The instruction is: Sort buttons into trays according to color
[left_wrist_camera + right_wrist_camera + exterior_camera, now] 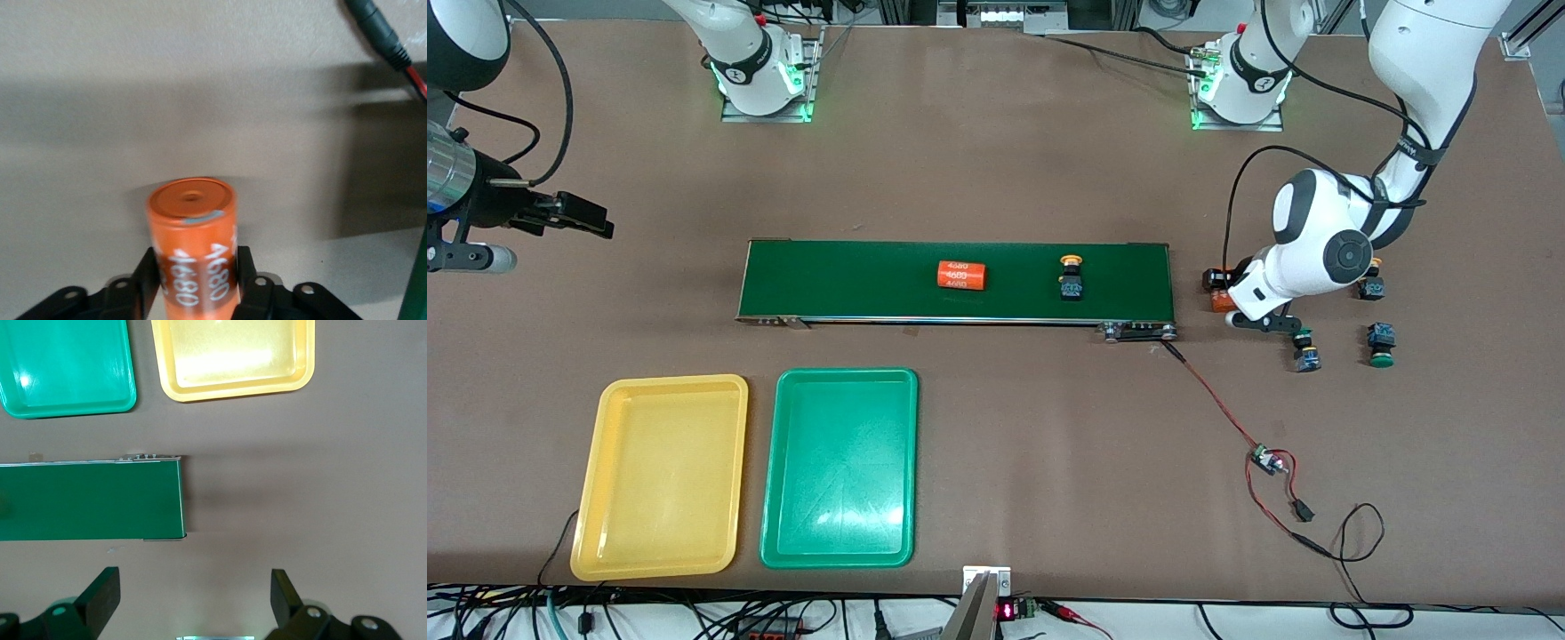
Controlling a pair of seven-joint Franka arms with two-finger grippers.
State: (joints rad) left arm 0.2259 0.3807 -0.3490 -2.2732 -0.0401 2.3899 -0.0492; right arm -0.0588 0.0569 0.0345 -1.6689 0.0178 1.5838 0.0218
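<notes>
Left claw [195, 283] is down at the surface [996, 160] just off the left arm's end of the conveyor belt [854, 280], and its two black fingers [143, 283] are clamped on an orange cylinder marked 4680 [193, 247] — not a button at all. In the front view that cylinder shows only as a sliver of orange under the wrist. Around it lie three buttons: a yellow-capped button [1372, 283] partly hidden by the arm, a green-capped button [1305, 348] just beside the claw, nearer the front camera, and a second green-capped button [1381, 346] farther toward the table's end. On the belt sit another yellow-capped button [1071, 274] and a second orange cylinder [963, 275]. Right claw [193, 600] waits off the belt's opposite end, fingers spread wide, holding nothing. Yellow tray [605, 533] and green tray [783, 542] lie side by side, nearer the front camera than the belt.
</notes>
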